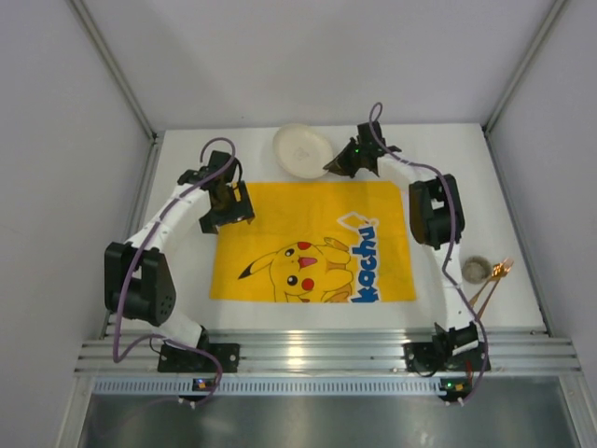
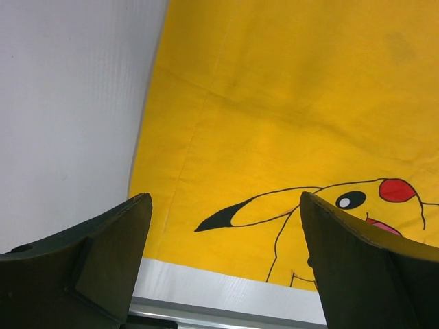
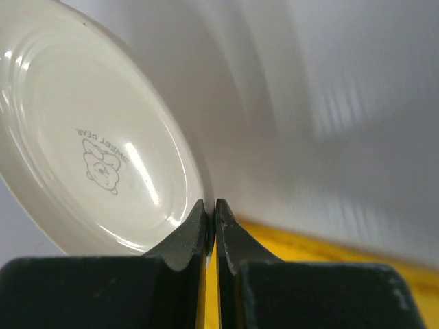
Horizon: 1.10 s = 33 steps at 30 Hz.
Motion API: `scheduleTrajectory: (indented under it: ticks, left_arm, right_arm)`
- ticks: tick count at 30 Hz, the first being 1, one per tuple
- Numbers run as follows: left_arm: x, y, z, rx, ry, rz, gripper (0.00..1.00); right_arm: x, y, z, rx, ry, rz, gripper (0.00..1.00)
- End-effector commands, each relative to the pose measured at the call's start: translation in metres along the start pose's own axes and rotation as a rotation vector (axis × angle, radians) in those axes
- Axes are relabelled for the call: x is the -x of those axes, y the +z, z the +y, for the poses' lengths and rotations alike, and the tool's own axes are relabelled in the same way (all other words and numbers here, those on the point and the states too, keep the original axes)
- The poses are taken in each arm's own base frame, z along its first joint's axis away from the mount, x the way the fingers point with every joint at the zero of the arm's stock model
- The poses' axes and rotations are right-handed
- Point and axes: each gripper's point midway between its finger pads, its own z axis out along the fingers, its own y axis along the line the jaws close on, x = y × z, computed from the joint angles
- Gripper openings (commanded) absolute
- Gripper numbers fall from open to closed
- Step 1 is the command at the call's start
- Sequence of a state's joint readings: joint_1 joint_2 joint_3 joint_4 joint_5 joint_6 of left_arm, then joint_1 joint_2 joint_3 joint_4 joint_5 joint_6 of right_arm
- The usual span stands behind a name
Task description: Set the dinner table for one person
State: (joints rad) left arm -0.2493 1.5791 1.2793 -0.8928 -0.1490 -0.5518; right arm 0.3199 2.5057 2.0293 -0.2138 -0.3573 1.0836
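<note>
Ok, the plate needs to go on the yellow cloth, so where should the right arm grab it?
Pinch the plate by its thin raised rim, at the right edge beside the right gripper, jaws above and below. It is shallow and too wide to span, so the rim is probably the only hold.

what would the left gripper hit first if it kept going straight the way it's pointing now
The yellow Pikachu-print cloth: the open left gripper points down at it near its edge, with nothing between, though the height above it is unclear.
</note>
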Motion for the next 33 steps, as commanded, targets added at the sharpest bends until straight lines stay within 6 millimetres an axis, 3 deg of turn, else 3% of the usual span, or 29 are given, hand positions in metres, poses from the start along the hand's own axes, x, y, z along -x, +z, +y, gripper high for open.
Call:
scheduleTrajectory:
  ticks: [1, 3, 4, 5, 6, 7, 8, 9, 11, 13, 18, 25, 28, 29, 32, 33]
  left_arm:
    - [0.019, -0.020, 0.002, 0.000, -0.007, -0.089, 0.94]
    - [0.021, -0.021, 0.005, 0.012, -0.013, -0.106, 0.94]
    - [0.023, -0.022, 0.005, 0.015, -0.016, -0.114, 0.94]
    - [0.024, -0.022, 0.007, 0.025, -0.020, -0.120, 0.95]
    - [0.026, -0.022, 0.008, 0.031, -0.027, -0.128, 0.95]
    - [0.028, -0.023, 0.008, 0.032, -0.030, -0.135, 0.95]
    - [0.029, -0.023, 0.008, 0.034, -0.032, -0.140, 0.95]
    - [0.030, -0.024, 0.008, 0.033, -0.033, -0.143, 0.95]
    - [0.032, -0.024, 0.006, 0.025, -0.038, -0.149, 0.95]
    - [0.035, -0.026, 0.003, 0.017, -0.039, -0.153, 0.94]
    - [0.038, -0.036, 0.004, 0.015, -0.044, -0.164, 0.94]
    - [0.028, -0.050, 0.015, 0.018, -0.064, -0.187, 0.94]
    - [0.022, -0.055, 0.022, 0.023, -0.073, -0.201, 0.94]
    - [0.018, -0.054, 0.025, 0.029, -0.072, -0.197, 0.94]
    - [0.014, -0.055, 0.029, 0.030, -0.076, -0.209, 0.94]
    - [0.014, -0.056, 0.029, 0.026, -0.076, -0.213, 0.94]
  right_arm:
    - [-0.011, -0.106, 0.098, 0.177, -0.286, -0.022, 0.00]
    - [-0.039, -0.118, 0.056, 0.040, -0.368, 0.057, 0.00]
    - [-0.048, -0.137, 0.057, 0.027, -0.402, 0.063, 0.00]
    - [-0.062, -0.145, 0.042, -0.021, -0.413, 0.101, 0.00]
    - [-0.077, -0.148, 0.012, -0.088, -0.425, 0.136, 0.00]
    - [-0.084, -0.163, 0.011, -0.096, -0.437, 0.139, 0.00]
    - [-0.095, -0.167, 0.001, -0.120, -0.444, 0.156, 0.00]
    - [-0.104, -0.169, -0.026, -0.190, -0.442, 0.171, 0.00]
    - [-0.124, -0.177, -0.036, -0.227, -0.463, 0.198, 0.00]
    - [-0.144, -0.181, -0.060, -0.309, -0.469, 0.237, 0.00]
    - [-0.164, -0.188, -0.082, -0.409, -0.508, 0.254, 0.00]
    - [-0.162, -0.185, -0.099, -0.490, -0.522, 0.246, 0.01]
    - [-0.164, -0.186, -0.099, -0.503, -0.537, 0.256, 0.42]
    - [-0.164, -0.186, -0.098, -0.496, -0.551, 0.262, 0.67]
    - [-0.151, -0.187, -0.089, -0.497, -0.583, 0.230, 0.99]
    - [-0.145, -0.193, -0.085, -0.504, -0.587, 0.214, 1.00]
